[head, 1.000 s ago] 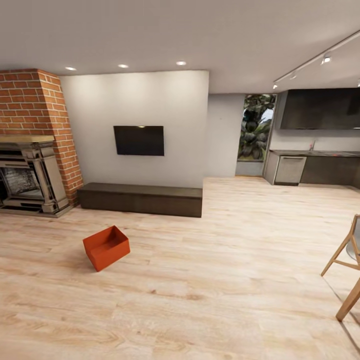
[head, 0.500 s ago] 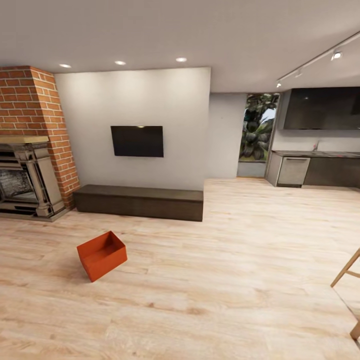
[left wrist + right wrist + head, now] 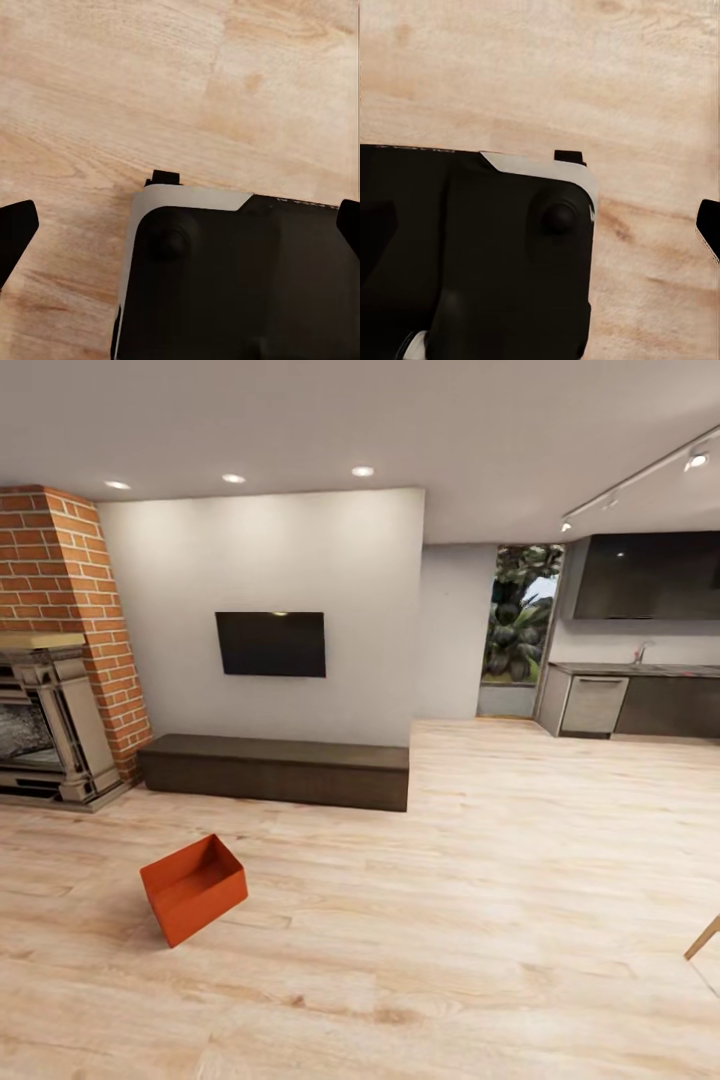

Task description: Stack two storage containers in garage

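Observation:
I am in the living room, on its light wood plank flooring (image 3: 450, 920). One orange-red storage container (image 3: 193, 887) rests on those planks at the lower left of the head view, open side up and turned at an angle. My left gripper (image 3: 180, 229) hangs open above the planks, with its dark fingertips (image 3: 16, 229) wide apart over my black base (image 3: 240, 285). My right gripper (image 3: 540, 225) is open too, with one fingertip (image 3: 709, 225) at the frame's edge. Neither holds anything. The garage is out of view.
A red-brick fireplace (image 3: 55, 660) stands at the far left. A black TV (image 3: 270, 644) hangs above a long dark low cabinet (image 3: 275, 770). A kitchen counter (image 3: 640, 705) and a glass door (image 3: 520, 625) lie at the back right. A wooden chair leg (image 3: 703, 938) pokes in at the right edge.
The whole head view has shifted as the camera moved forward. The container now sits lower and further left in frame, and the chair has nearly slid out at the right.

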